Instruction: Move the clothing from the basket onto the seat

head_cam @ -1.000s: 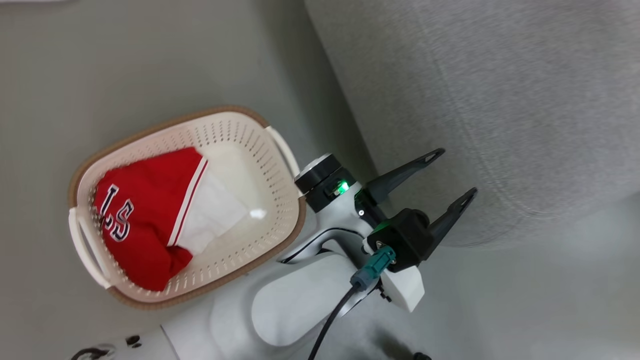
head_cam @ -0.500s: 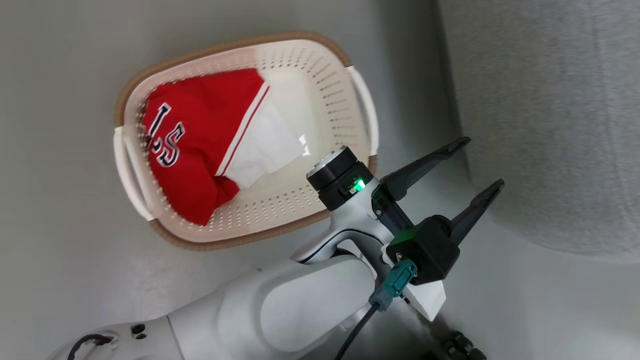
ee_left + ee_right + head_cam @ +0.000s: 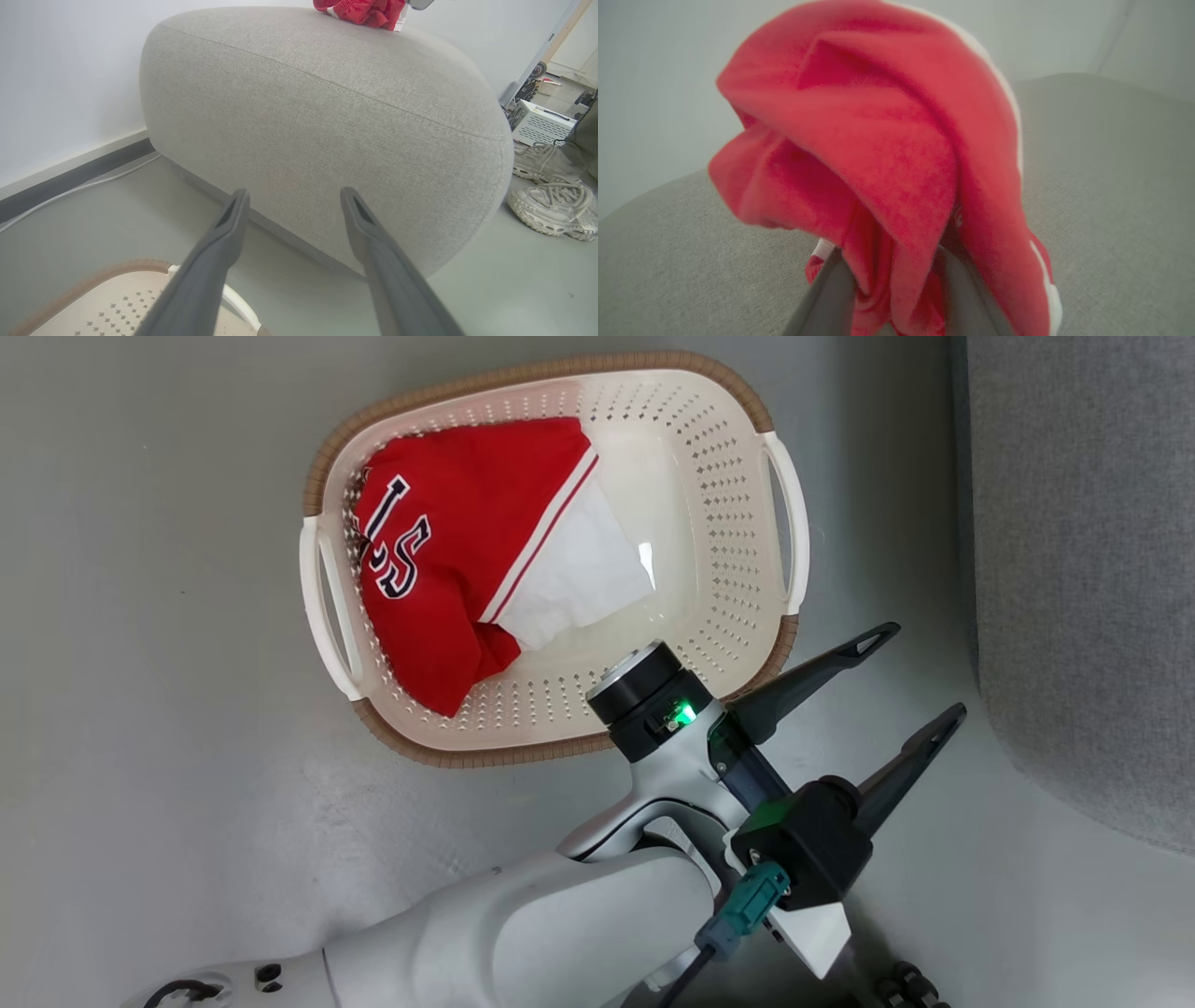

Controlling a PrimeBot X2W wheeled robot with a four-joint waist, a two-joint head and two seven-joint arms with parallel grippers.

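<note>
The left gripper [image 3: 920,674] holds its jaws apart, empty, between the basket [image 3: 709,523] and the seat [image 3: 327,116]. The right gripper [image 3: 896,284] is opening its jaws to let go of a red jersey [image 3: 887,154] on the seat. A second jersey [image 3: 448,551], with numerals, lies in the basket.

We log the basket [image 3: 728,523] as cream with dotted perforations, its rim [image 3: 485,756] brown and woven-look, its handles [image 3: 792,537] white. The numbered jersey [image 3: 448,551] is red with a white panel, striped trim and dark white-edged numerals [image 3: 397,551]. The second jersey [image 3: 887,154] is red with a white stripe. The seat [image 3: 1083,569] is plain light grey, the floor [image 3: 140,756] grey-green. The left gripper [image 3: 924,670] is black, its plug [image 3: 742,910] teal. The sneakers [image 3: 546,207] are off-white.
</note>
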